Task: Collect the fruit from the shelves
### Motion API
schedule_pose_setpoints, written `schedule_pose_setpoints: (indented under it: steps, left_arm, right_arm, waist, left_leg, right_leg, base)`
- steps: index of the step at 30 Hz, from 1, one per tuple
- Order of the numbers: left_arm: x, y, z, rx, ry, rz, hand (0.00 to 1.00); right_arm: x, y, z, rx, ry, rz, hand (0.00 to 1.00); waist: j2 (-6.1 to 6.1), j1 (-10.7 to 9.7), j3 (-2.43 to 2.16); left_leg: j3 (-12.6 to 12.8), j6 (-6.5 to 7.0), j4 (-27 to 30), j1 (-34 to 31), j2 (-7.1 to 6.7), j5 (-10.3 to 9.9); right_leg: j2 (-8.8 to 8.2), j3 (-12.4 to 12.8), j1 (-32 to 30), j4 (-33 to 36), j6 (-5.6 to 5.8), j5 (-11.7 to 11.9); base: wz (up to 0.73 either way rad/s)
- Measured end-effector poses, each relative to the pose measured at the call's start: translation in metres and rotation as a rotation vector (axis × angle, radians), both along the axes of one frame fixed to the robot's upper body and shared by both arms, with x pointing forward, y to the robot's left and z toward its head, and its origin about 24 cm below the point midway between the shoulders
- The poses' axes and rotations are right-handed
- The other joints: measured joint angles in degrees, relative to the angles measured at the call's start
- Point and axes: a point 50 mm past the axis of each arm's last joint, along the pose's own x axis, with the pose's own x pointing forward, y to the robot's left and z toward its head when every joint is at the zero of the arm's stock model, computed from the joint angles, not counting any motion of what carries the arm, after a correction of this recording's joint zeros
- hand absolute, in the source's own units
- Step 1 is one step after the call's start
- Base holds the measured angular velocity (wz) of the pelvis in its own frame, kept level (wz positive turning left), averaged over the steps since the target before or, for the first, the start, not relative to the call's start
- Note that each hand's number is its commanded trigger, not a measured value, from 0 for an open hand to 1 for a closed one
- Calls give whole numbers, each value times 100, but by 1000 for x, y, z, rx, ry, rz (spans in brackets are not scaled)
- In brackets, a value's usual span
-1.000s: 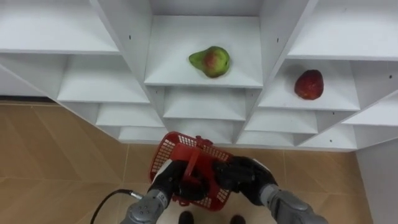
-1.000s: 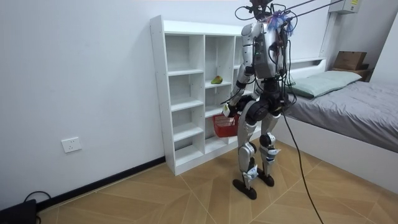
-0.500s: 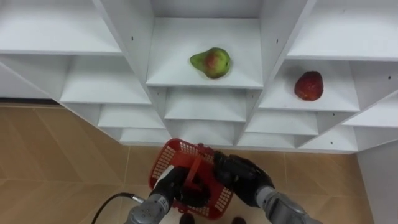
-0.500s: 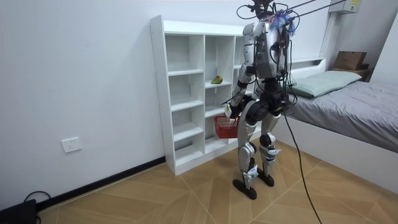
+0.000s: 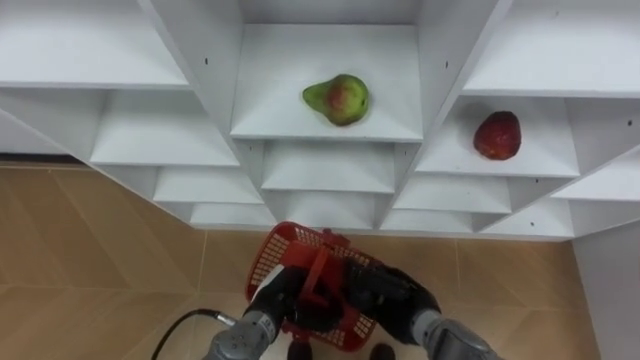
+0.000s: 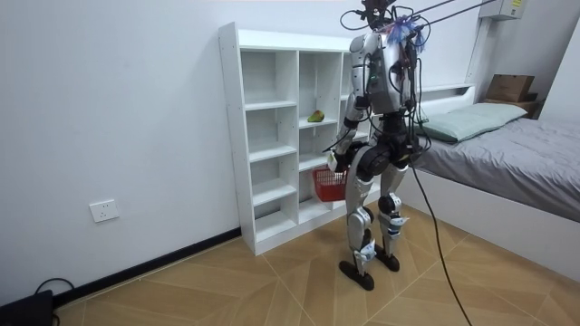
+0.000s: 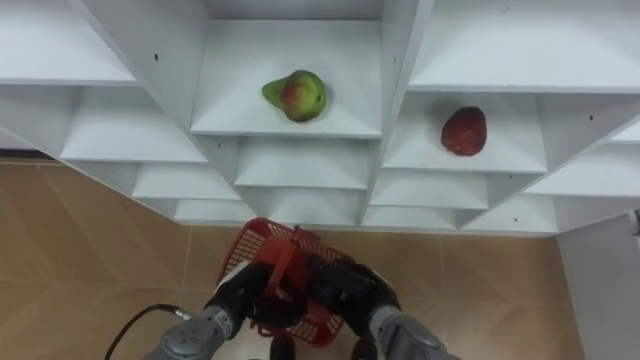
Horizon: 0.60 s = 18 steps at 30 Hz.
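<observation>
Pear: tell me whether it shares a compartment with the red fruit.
No, the pear lies in the middle column, the red fruit in the column right of it, a divider between.

Wooden floor (image 5: 100, 240) beneath left robot hand (image 5: 283, 297). Bed (image 6: 535, 158), grey cover, green pillow (image 6: 462, 120), behind it. Wall socket (image 6: 104, 211) far toward room view's left.

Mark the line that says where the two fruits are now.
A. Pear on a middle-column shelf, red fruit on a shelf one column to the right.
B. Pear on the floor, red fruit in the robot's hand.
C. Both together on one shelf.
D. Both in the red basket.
A: the pear lies on a middle-column shelf and the red fruit one column to its right, above the red basket in the left hand.
</observation>
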Motion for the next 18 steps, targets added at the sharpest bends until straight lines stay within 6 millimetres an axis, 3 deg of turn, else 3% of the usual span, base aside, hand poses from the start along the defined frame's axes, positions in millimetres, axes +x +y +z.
schedule_pose_setpoints:
  steps: [1,9,13,18]
  left_arm:
    - [0,0,0,0,1,-1,100]
    - [-1,4,-1,10,9,0,100]
    - [-3,8,-3,23,13,4,100]
    - [-3,9,-3,38,11,5,100]
  right_arm:
    - [0,0,0,0,1,2,0]
    - [-8,-9,-6,-23,30,11,0]
    - [-12,-13,-9,-32,51,14,0]
    - [-18,-13,-13,-46,78,29,0]
  waist:
    - [0,1,-1]
    - [-13,-12,-38]
    - [-46,-13,-94]
    - [-58,-4,-102]
  left_leg:
    - [0,0,0,0,0,0]
    - [-1,0,7,71,-26,1]
    - [-8,0,1,180,-24,1]
    - [-21,0,-15,317,-24,1]
  right_leg:
    - [0,0,0,-1,0,0]
    - [6,-6,83,-5,1,0]
    - [16,-18,222,-62,3,4]
    - [18,-21,366,-73,14,10]
  base:
    - [0]
    - [0]
    - [0]
    - [0]
